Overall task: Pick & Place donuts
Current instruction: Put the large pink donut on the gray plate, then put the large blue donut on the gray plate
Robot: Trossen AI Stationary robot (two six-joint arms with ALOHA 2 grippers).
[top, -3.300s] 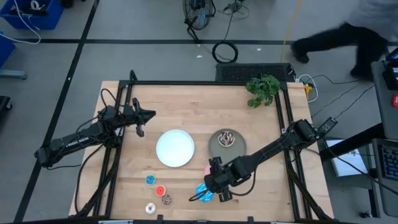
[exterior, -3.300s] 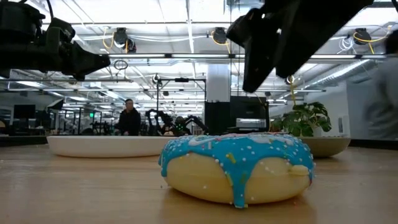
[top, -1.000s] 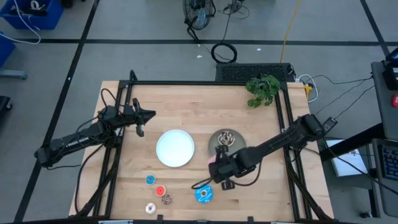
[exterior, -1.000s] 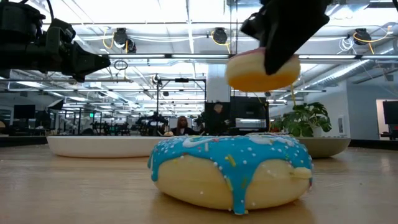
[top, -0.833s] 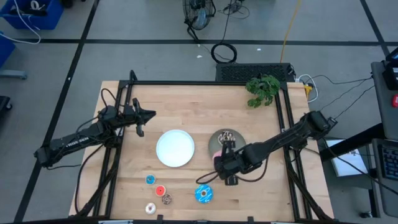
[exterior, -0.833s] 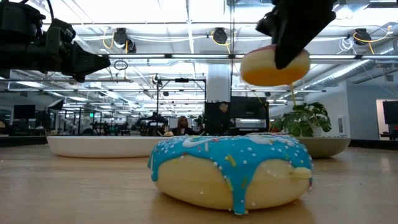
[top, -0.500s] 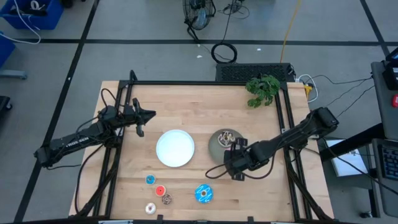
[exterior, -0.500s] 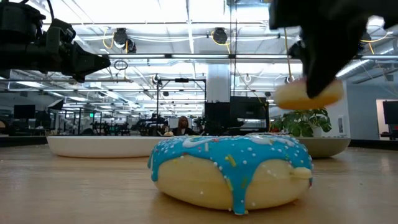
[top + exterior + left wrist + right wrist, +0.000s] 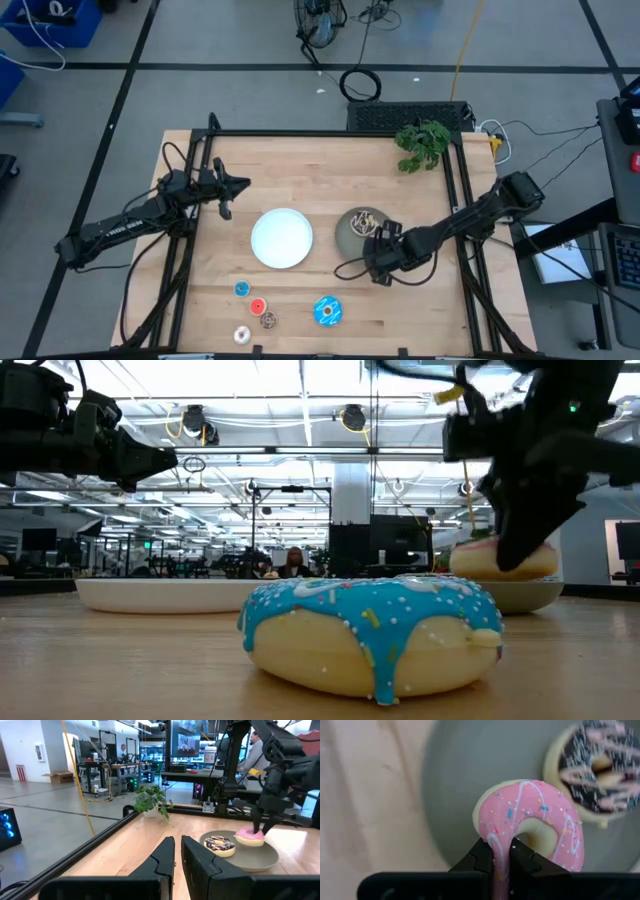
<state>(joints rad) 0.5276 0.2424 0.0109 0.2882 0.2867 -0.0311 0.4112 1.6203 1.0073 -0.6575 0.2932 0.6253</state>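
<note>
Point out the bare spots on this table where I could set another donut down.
Bare wood runs along the far edge between the left gripper and the plant, and between the white plate and the blue sprinkled donut. The white plate is bare. The grey plate is crowded: the right gripper holds the pink donut beside the brown donut.

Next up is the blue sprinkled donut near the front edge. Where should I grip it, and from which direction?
Come straight down on the blue sprinkled donut. It lies flat with its hole up, so put one finger in the hole and one outside, pinching the ring wall. The right gripper holds the pink donut that way over the grey plate.
</note>
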